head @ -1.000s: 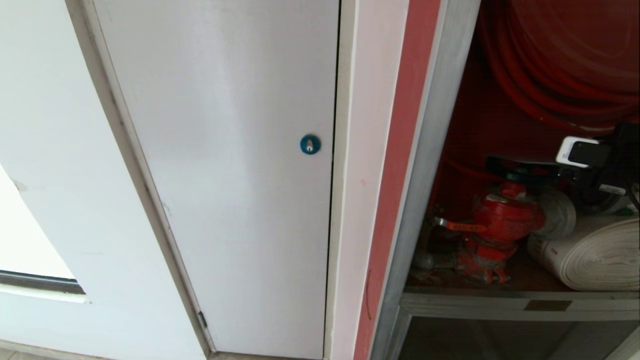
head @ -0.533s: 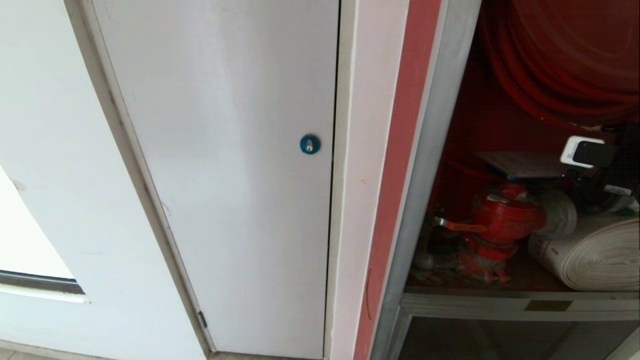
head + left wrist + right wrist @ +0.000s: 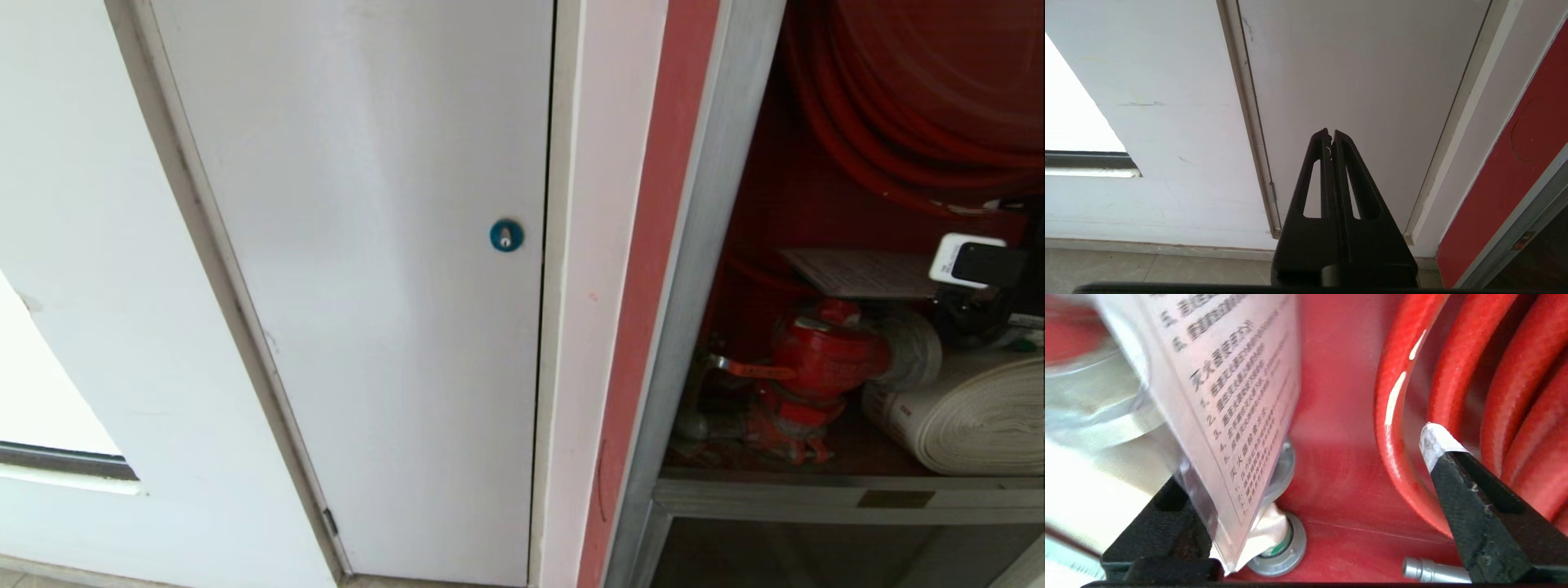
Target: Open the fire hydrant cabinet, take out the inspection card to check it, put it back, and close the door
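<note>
The fire hydrant cabinet (image 3: 710, 245) stands open at the right, with a red interior (image 3: 1339, 396). The inspection card (image 3: 857, 272) lies flat on top of the red valve (image 3: 824, 359). My right gripper (image 3: 980, 265) is inside the cabinet at the card's right end. In the right wrist view the right gripper (image 3: 1306, 465) is open wide, and the printed card (image 3: 1220, 388) leans against one finger while the white-taped fingertip (image 3: 1437, 441) stands far off beside the red hose (image 3: 1453, 355). My left gripper (image 3: 1331, 132) is shut and empty, parked low. The door is out of view.
A white panel door with a round blue lock (image 3: 506, 235) fills the left. The white rolled hose (image 3: 971, 416) lies right of the valve, under the red hose reel (image 3: 922, 98). A metal coupling (image 3: 1278, 547) and a silver nozzle (image 3: 1433, 571) sit above the cabinet floor.
My right gripper has opened and drawn back to the right. The card now lies flat over the valve's black handwheel, which showed bare a second ago. The left arm is still.
</note>
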